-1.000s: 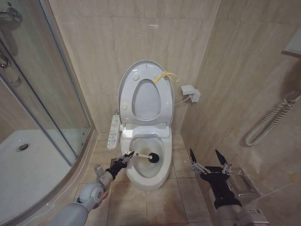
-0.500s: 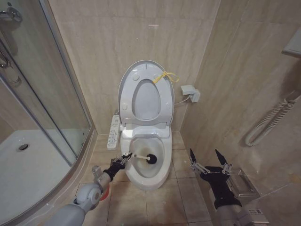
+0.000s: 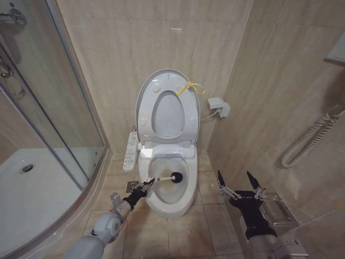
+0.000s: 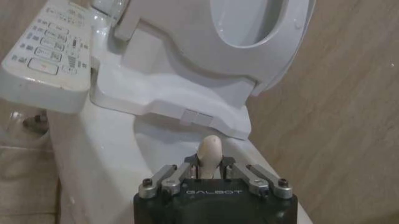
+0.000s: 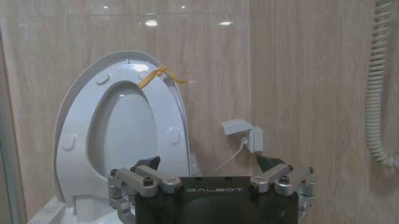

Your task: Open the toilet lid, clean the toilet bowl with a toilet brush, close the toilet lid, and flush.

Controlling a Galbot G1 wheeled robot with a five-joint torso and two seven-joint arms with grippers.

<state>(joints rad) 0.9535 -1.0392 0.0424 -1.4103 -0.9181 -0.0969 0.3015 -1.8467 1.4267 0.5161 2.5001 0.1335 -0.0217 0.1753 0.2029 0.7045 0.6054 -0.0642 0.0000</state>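
A tiled bathroom, seen from the robot's head: the toilet lid (image 3: 166,91) stands upright against the back wall with the ring seat raised against it, a yellow strap (image 3: 190,87) knotted at its top edge at about one o'clock; the toilet bowl (image 3: 168,190) lies open below it on the floor. The left gripper (image 3: 144,185) reaches in from seven o'clock of the bowl, its jaws clamped on the white handle of the toilet brush (image 3: 166,177); the handle crosses the near left rim and the dark bristle head sits inside the bowl toward its right wall, though whether the bristles touch the ceramic cannot be told from here. In the left wrist view the rounded end of the handle (image 4: 209,148) pokes up between the closed jaws, the bowl rim just beyond. The right gripper (image 3: 240,186) hangs at about four o'clock of the bowl, well apart from it, jaws spread wide and holding nothing; its own camera looks over them (image 5: 212,175) at the raised lid (image 5: 81,126). A remote panel (image 3: 130,151) sits beside the bowl's left; a glass shower door (image 3: 48,108) stands at nine o'clock.
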